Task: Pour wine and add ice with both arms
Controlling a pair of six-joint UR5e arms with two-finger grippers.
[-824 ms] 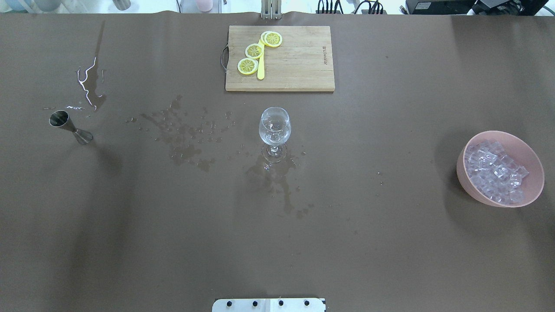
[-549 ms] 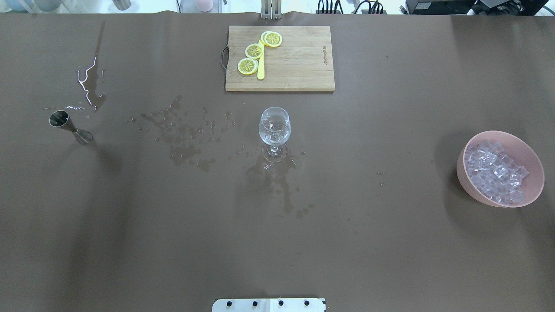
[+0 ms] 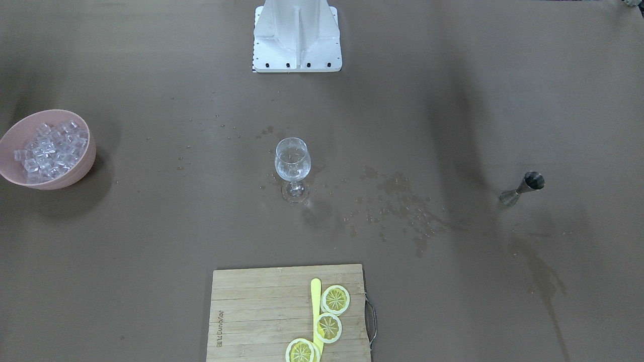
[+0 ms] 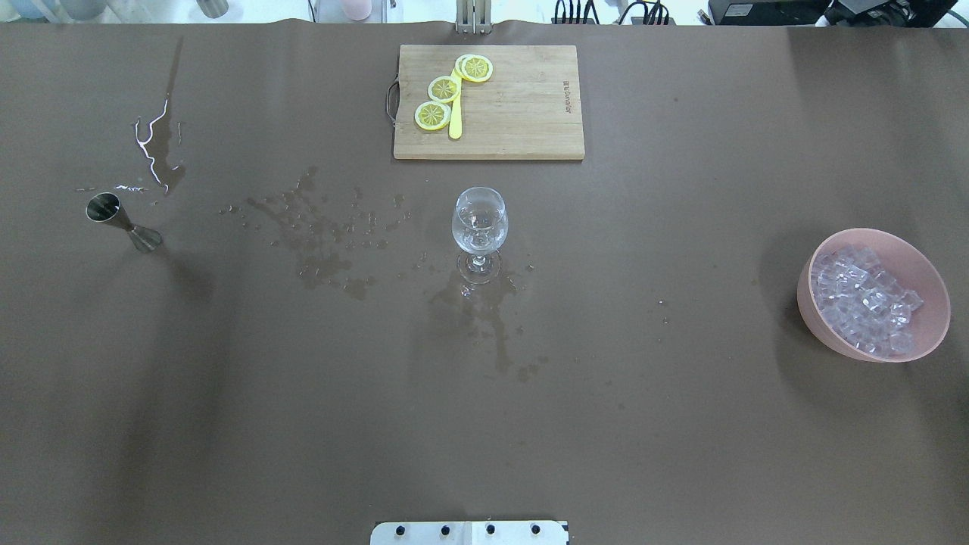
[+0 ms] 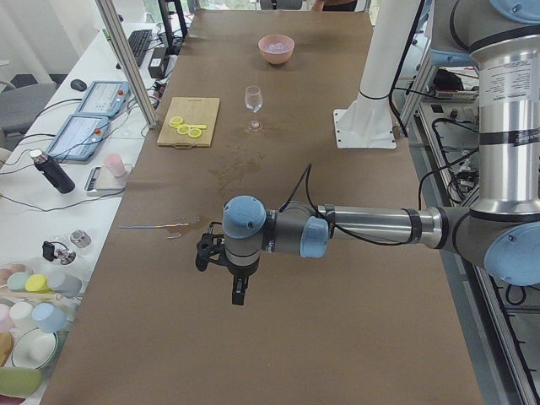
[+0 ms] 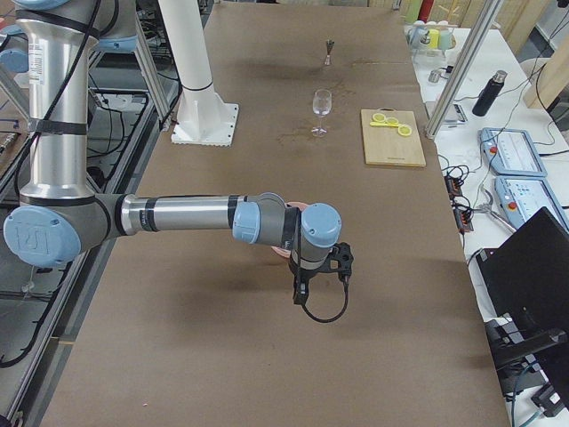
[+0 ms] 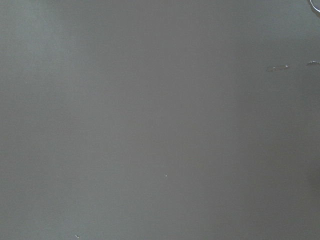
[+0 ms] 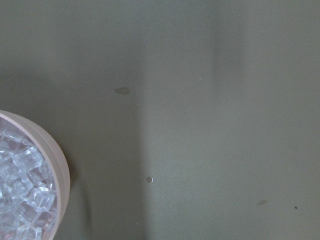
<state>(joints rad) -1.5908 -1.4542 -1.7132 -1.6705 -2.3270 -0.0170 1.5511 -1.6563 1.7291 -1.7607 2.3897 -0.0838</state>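
Brown worktop, wet in patches. Item: stemmed glass, upright at centre, holding a little clear wine; a puddle spreads from its foot toward the robot. Item: spill of drops between glass and jigger. Item: steel jigger, upright at the robot's far left, a thin streak of liquid beyond it. Item: pink bowl at the far right, well apart from the glass, heaped with ice. Item: wooden board beyond the glass, carrying at least four lemon slices and a yellow stick. Left arm reaches out level above the worktop's left end, its gripper pointing down, clear of the surface; finger spacing cannot be told. Right arm likewise at the right end, gripper hanging beside the bowl, which it largely hides in the right side view; spacing cannot be told.
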